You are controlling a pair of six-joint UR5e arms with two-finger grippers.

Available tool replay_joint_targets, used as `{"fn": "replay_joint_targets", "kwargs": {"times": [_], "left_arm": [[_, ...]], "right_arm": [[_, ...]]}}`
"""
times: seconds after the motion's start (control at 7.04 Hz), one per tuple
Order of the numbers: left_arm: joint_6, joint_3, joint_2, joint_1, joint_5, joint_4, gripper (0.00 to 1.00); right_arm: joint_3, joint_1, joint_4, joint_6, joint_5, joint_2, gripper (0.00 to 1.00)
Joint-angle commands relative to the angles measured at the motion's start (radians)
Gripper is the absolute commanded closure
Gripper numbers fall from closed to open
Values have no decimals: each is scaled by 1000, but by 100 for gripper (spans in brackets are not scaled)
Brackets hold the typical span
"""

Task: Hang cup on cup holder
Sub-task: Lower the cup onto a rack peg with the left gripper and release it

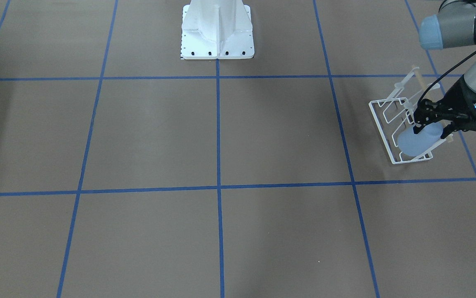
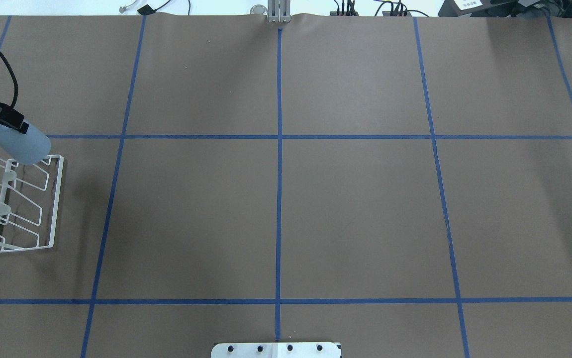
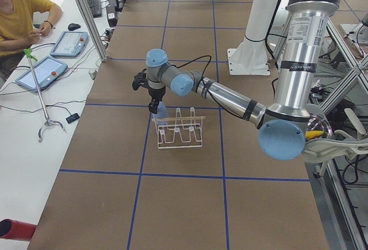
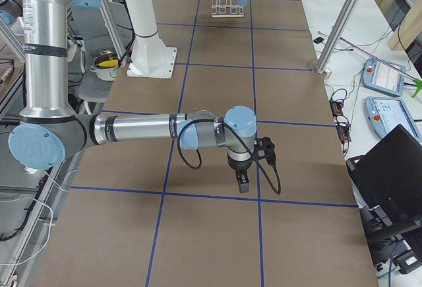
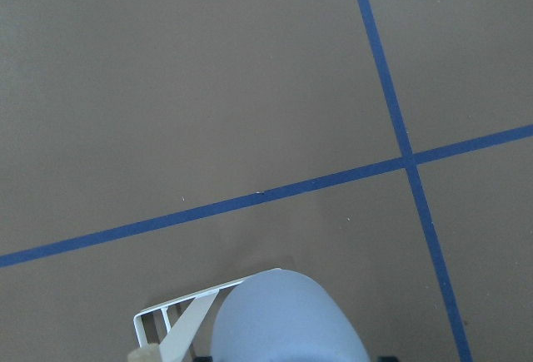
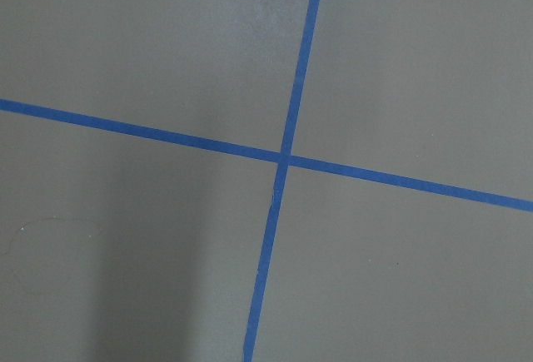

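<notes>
Left gripper (image 1: 431, 131) clamps the tilted cup (image 1: 415, 144) over the rack (image 1: 380, 120) at its far end; we cannot see whether a prong sits inside it. Right gripper (image 4: 242, 183), shown only in a side view, hangs above the table (image 1: 263, 136); whether it is open we cannot tell.

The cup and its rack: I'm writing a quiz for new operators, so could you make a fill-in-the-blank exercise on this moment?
The gripper clamped on the cup belongs to the robot's ___ arm.
The cup is pale ___.
The cup holder is made of ___ wire.
In the overhead view the cup holder sits at the table's ___ edge.
Missing words: left; blue; white; left.
</notes>
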Motion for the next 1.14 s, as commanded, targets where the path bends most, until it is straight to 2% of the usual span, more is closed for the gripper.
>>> {"fn": "replay_joint_targets", "kwargs": {"times": [0.0,0.28,0.43,0.57,0.71,0.85,0.99], "left_arm": [[-6,18,1,27,0,-21,100],[-5,24,3,36,2,-23,100],[-3,34,1,39,2,-23,95],[-3,37,1,55,2,-23,65],[0,37,1,56,3,-24,27],[2,41,1,56,5,-48,2],[5,39,0,55,9,-64,2]], "right_arm": [[0,0,0,1,-1,1,0],[-3,0,0,1,-1,1,0],[-5,0,0,-1,-1,1,0],[-6,0,0,-2,-1,1,0],[-6,0,0,-2,-1,1,0],[-6,0,0,-1,-1,1,0],[-8,0,0,-1,-1,1,0]]}}
